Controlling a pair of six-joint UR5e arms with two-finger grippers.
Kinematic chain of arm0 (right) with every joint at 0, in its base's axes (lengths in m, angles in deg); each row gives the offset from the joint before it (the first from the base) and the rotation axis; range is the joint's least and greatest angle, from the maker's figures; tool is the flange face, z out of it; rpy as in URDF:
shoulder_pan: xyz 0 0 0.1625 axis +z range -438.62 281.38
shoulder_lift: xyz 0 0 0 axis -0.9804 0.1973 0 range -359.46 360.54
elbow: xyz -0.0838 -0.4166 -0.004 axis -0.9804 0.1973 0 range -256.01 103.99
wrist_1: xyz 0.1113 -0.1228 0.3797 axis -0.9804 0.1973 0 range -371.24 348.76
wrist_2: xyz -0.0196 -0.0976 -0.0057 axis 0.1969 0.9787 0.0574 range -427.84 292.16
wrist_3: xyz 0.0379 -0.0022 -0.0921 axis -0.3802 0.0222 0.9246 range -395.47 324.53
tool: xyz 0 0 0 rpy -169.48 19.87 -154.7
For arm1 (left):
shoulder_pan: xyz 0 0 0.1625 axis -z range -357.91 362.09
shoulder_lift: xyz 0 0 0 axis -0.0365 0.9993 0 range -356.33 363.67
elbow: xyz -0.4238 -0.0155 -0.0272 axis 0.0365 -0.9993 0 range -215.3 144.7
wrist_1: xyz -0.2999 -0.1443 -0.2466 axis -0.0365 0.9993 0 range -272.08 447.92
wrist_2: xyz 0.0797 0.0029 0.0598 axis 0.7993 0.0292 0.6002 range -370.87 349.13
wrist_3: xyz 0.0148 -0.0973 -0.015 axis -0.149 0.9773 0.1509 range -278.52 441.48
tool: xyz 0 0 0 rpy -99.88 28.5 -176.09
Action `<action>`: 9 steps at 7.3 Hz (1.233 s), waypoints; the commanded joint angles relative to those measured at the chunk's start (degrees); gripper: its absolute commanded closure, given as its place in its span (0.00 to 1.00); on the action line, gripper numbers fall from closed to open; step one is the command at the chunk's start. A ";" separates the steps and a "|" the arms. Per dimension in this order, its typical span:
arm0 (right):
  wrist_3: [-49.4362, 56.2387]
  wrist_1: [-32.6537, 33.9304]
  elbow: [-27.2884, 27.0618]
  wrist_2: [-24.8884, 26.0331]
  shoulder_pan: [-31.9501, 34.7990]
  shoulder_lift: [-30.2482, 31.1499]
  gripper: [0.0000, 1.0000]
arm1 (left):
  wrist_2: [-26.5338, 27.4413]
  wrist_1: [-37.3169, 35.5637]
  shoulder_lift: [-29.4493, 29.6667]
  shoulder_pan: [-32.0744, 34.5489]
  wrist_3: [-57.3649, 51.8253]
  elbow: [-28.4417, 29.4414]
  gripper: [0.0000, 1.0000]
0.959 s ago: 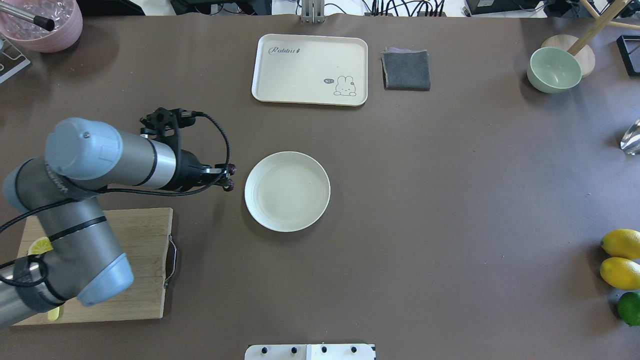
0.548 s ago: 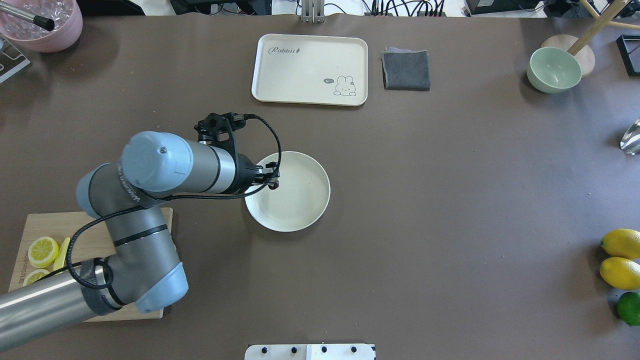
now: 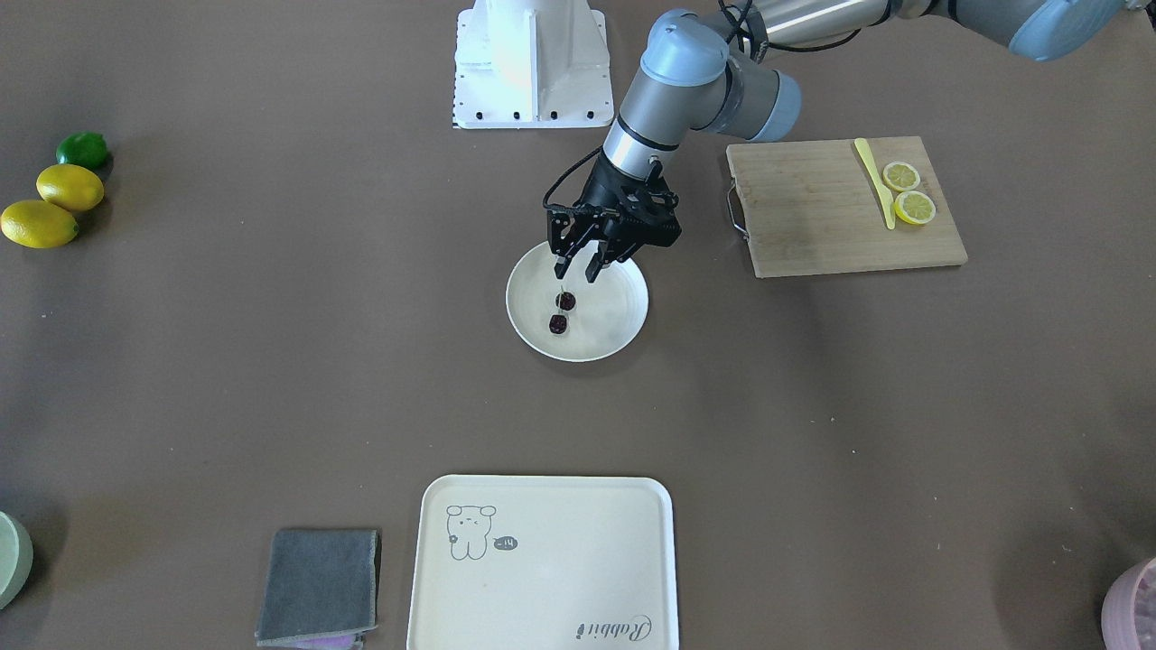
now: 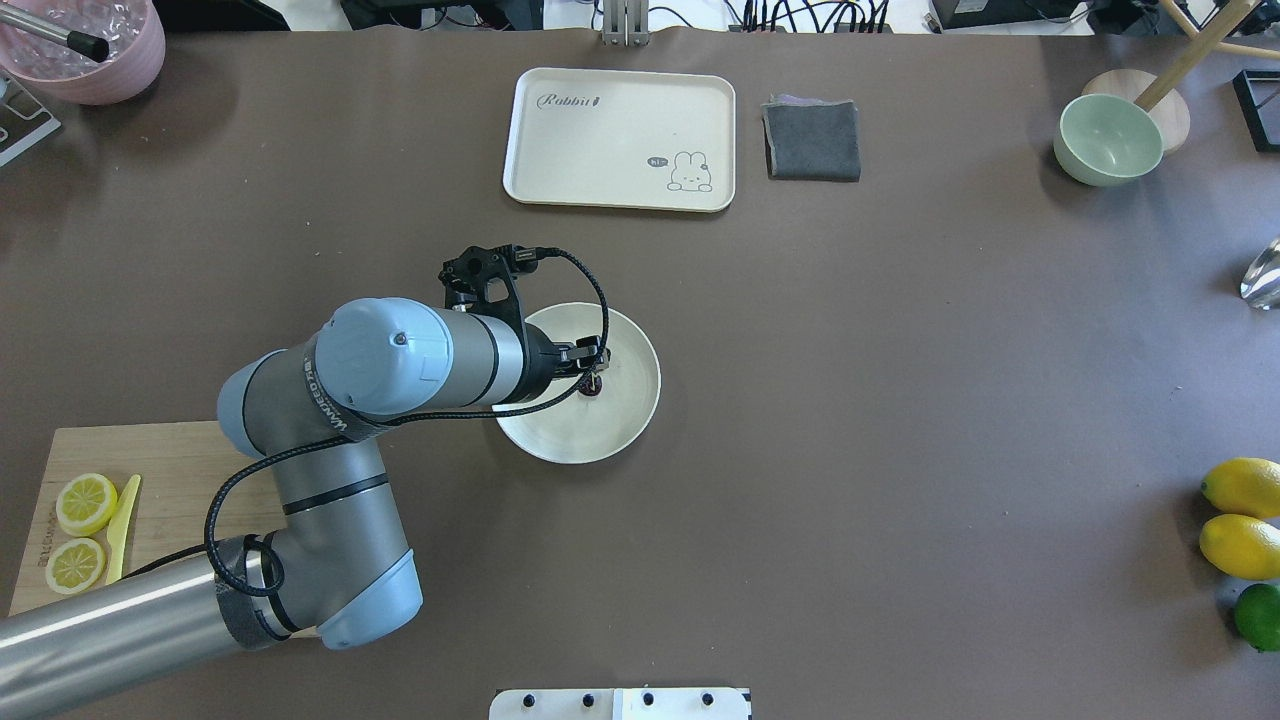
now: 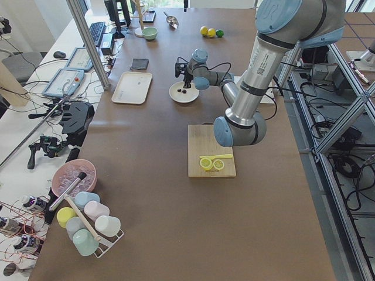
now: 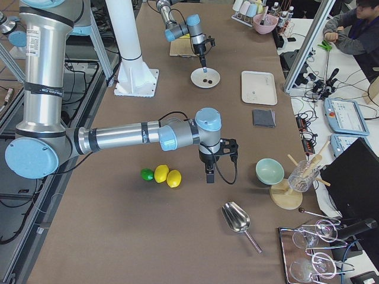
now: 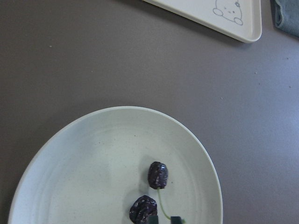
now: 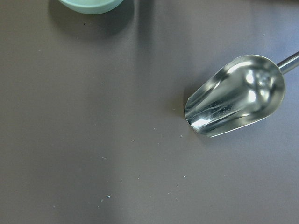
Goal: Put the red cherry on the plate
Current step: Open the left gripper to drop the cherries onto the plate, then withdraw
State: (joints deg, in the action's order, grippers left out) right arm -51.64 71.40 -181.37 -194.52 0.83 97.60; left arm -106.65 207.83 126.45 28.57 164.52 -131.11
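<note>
1. Looking across a wide brown matte surface (image 4: 900, 400) in a cluttered lab, with a rectangular cream tray bearing a small animal drawing (image 4: 620, 135) at the far edge and a wooden cutting board with yellow lemon slices (image 3: 813, 212) well apart from the work.
2. Finding the red cherry (image 7: 158, 174), a pair of tiny near-black round fruits joined by a thin pale stem, lying inside the round cream-white shallow plate (image 3: 616, 316). Noting both fruits resting on its floor a little off centre and casting small shadows.
3. Hovering just above the stem end with the left fingers (image 3: 593, 265), parted by a narrow gap. Seeing the stem tip between the two tips in the wrist view, seemingly not pinched, so judging them to be gripping nothing.
4. Hanging the right fingers (image 6: 208, 175) over bare surface near a shiny steel scoop (image 8: 238, 95), well apart from the plate. Holding them spread wide open, as seen in the side view.
5. Judging the placing as essentially done, with the fruit sitting on the plate and the release looking complete or nearly so.
6. Leaving only the retreat: confirming the stem is free, then lifting the left arm straight up and clear, without dragging the stem or rolling the fruit over the raised rim.
</note>
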 commanded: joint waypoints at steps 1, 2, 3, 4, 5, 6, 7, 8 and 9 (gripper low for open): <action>-0.17 0.07 0.76 -0.24 0.00 0.06 0.00 | -1.15 -6.47 -2.00 1.37 -1.02 -6.00 0.02; 0.09 -0.02 1.90 -0.77 0.00 -0.28 0.00 | -7.43 -19.24 -2.11 6.00 -6.69 -13.45 0.02; 0.09 -0.02 2.26 -0.86 0.00 -0.20 0.00 | -14.54 -31.02 -2.11 12.05 -12.23 -19.96 0.02; 0.44 0.07 2.35 -4.08 0.26 -0.11 0.00 | -20.44 -36.97 -2.37 19.85 -19.07 -23.68 0.02; 1.22 0.85 2.61 -4.81 1.13 0.06 0.00 | -28.42 -39.03 -4.55 29.41 -27.49 -24.33 0.02; 1.58 0.95 2.61 -5.07 1.84 1.19 0.00 | -35.02 -39.31 -8.40 37.43 -36.19 -24.42 0.02; 2.72 3.65 1.83 -6.03 3.24 0.95 0.00 | -36.92 -39.49 -13.92 44.73 -47.41 -23.99 0.02; 10.99 9.94 1.47 -6.04 6.12 0.51 0.00 | -37.20 -41.67 -18.76 49.94 -60.31 -22.77 0.02; 21.78 15.31 1.56 -5.35 9.55 0.42 0.00 | -37.28 -46.30 -19.85 56.77 -75.58 -19.71 0.02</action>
State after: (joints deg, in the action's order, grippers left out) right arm -41.12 80.09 -179.66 -200.23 6.55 98.22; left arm -143.14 165.82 109.89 77.12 106.53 -153.53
